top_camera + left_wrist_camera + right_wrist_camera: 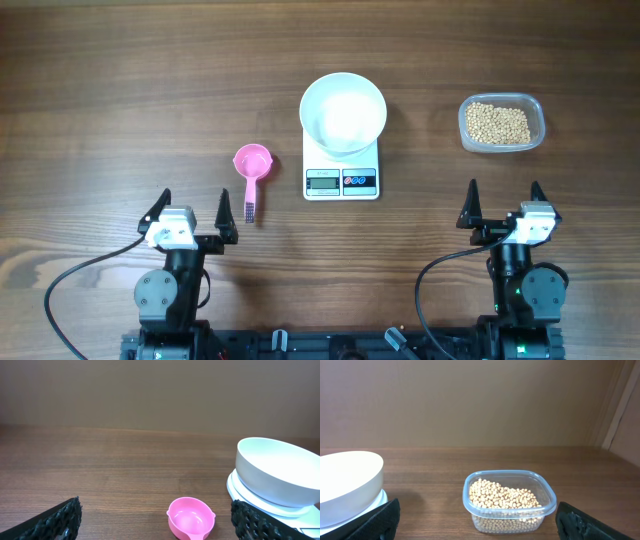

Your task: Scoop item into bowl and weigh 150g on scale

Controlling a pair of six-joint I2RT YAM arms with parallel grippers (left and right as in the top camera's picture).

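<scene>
Wide gaps separate the scoop (251,165), scale (341,181) and tub (541,126)

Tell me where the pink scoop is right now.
In the overhead view the pink scoop lies left of the scale, handle pointing toward the robot, just ahead of the left gripper.

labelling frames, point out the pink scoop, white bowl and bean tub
pink plastic scoop (252,160), overhead view, on its cup
round white bowl (343,112), overhead view, its bare inside
clear plastic tub of tan beans (507,522), right wrist view, on its front wall
</scene>
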